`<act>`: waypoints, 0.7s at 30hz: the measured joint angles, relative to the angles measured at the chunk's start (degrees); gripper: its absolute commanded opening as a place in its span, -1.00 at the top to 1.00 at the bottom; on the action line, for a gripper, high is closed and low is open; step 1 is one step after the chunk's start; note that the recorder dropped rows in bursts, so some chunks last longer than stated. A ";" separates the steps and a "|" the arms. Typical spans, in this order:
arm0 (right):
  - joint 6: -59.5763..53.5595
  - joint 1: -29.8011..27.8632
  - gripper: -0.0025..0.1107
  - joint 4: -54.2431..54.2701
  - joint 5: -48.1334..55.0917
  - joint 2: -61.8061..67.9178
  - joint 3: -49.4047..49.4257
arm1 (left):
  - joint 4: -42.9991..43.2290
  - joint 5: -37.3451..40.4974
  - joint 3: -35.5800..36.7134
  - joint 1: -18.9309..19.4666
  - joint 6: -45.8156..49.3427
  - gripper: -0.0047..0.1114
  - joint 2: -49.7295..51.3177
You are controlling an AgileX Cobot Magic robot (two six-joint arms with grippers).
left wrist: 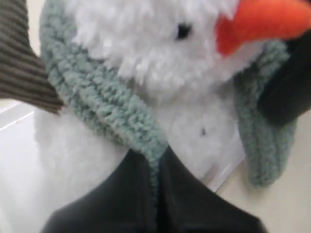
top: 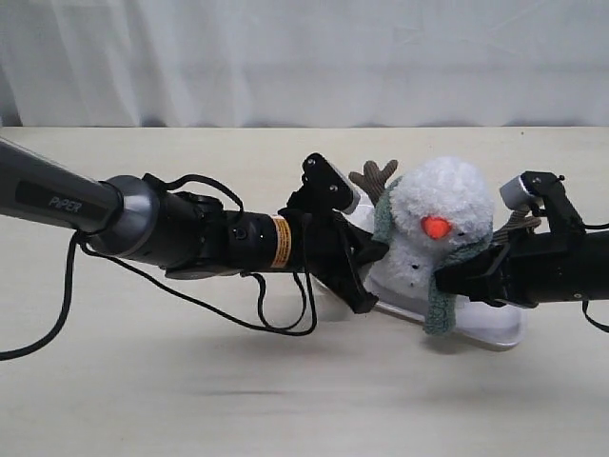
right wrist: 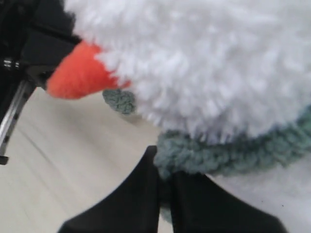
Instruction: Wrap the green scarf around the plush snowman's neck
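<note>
Both arms reach inward; left end effector [top: 369,255] and right end effector [top: 447,281] clamped.

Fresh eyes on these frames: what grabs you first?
The plush snowman with its orange nose, right of centre in the exterior view, on a white tray. The green scarf hugs both sides of its neck. The left claw and right claw each pinch a stretch of it at the snowman's front.

Robot lab bench, pale tabletop [top: 190,400], white curtain backdrop [top: 285,57] (plainly staged)
</note>
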 measured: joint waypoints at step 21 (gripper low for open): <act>-5.15 0.00 0.88 3.76 4.43 6.58 1.49 | 25.39 1.01 -0.04 -0.02 -35.56 0.92 -0.61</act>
